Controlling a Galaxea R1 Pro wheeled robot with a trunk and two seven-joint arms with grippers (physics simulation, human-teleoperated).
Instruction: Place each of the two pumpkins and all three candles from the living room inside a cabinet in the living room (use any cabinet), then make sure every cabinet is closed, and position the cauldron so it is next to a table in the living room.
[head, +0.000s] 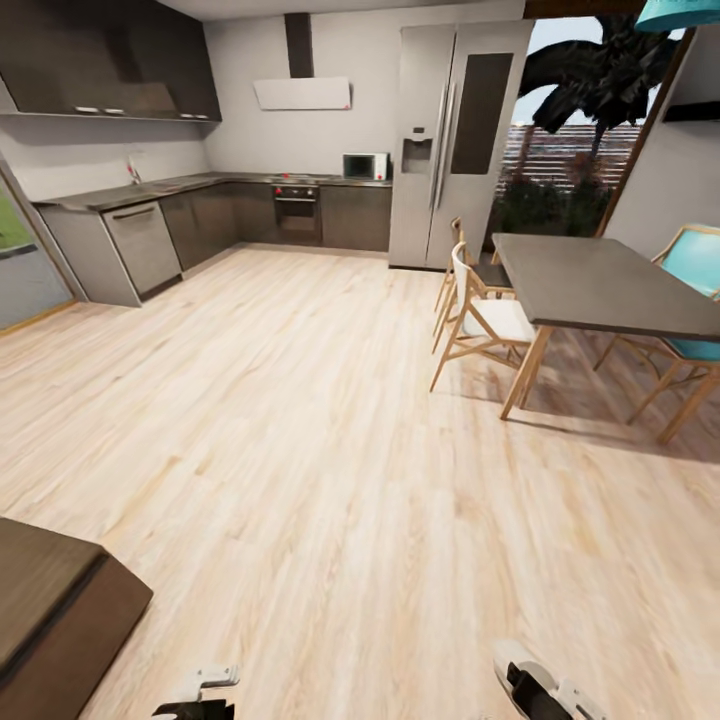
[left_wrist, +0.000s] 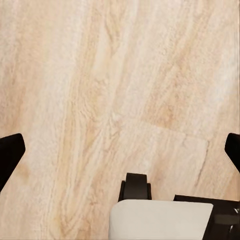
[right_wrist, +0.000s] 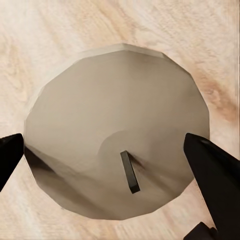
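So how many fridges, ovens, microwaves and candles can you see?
fridge: 1
oven: 1
microwave: 1
candle: 1
total: 4

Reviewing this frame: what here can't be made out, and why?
1. Candle, right wrist view: it is seen from straight above, so its sides and height are hidden.
2. Right tool, same view: both fingers are cut off by the side edges.
3. Left tool, left wrist view: its fingers run off the side edges.
4. Dark brown furniture, head view: cut off by the corner, so its type is unclear.
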